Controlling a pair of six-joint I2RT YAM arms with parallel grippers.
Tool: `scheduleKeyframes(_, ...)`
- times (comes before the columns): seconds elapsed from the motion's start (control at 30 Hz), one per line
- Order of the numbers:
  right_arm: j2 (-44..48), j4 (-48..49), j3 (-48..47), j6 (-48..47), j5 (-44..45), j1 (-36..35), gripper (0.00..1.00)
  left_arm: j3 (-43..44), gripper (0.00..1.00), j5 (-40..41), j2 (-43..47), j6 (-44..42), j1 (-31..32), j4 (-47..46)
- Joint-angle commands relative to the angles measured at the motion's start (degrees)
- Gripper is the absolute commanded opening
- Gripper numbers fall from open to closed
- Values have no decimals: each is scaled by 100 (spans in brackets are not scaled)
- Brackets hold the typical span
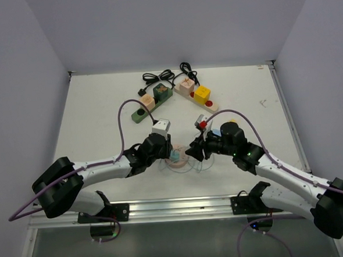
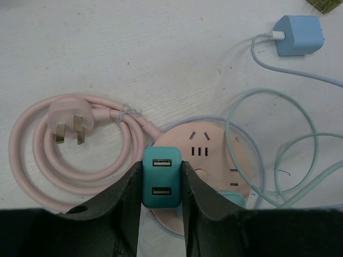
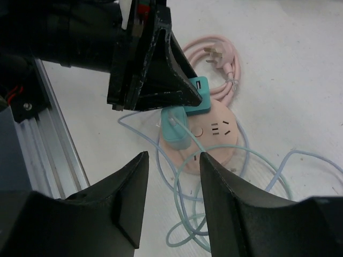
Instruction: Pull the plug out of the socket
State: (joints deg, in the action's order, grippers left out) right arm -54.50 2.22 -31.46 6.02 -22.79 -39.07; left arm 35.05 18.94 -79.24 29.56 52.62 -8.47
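Note:
A round pink socket lies on the table between both arms. A teal plug with two USB ports stands at the socket's left rim, and my left gripper is shut on its sides. The right wrist view shows this plug under the left fingers. A second teal plug with a pale green cable stands in the socket beside it. My right gripper hovers open just short of that second plug, with only the cable, table and socket's edge showing between its fingers.
A coiled pink cord with its own plug lies left of the socket. A blue charger with a cable lies far right. Loops of pale green and blue cable ring the socket. Two power strips sit at the back.

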Motion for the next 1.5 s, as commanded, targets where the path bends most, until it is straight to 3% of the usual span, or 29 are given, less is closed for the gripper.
scheduleKeyframes(0.0,-305,569,9,-558,407,-320,46,160,0,110,-30,120,-41,56)
scheduleKeyframes(0.33,-1220,1025,-9,-936,1020,-936,41,125,0,-13,40,173,-41,30)
scheduleKeyframes(0.57,-1554,1676,88,-884,1435,-997,49,55,0,-119,40,182,-41,-14)
scheduleKeyframes(1.07,-2355,1923,-106,-866,1426,-1349,57,46,0,-75,76,146,-41,3)
scheduleKeyframes(1.27,-2582,1923,-202,-901,1829,-1498,58,46,0,-127,84,155,-41,12)
scheduleKeyframes(1.33,-2653,1984,-202,-918,1909,-1507,54,20,0,-127,93,146,-41,3)
scheduleKeyframes(1.37,-2688,2002,-202,-919,1953,-1507,47,2,0,-119,93,138,-50,-49)
scheduleKeyframes(1.4,-2697,2037,-185,-910,1988,-1516,28,-15,0,-136,93,138,-59,-58)
scheduleKeyframes(1.47,-2662,2291,-28,-866,2015,-1525,18,-68,0,-206,93,155,-129,-119)
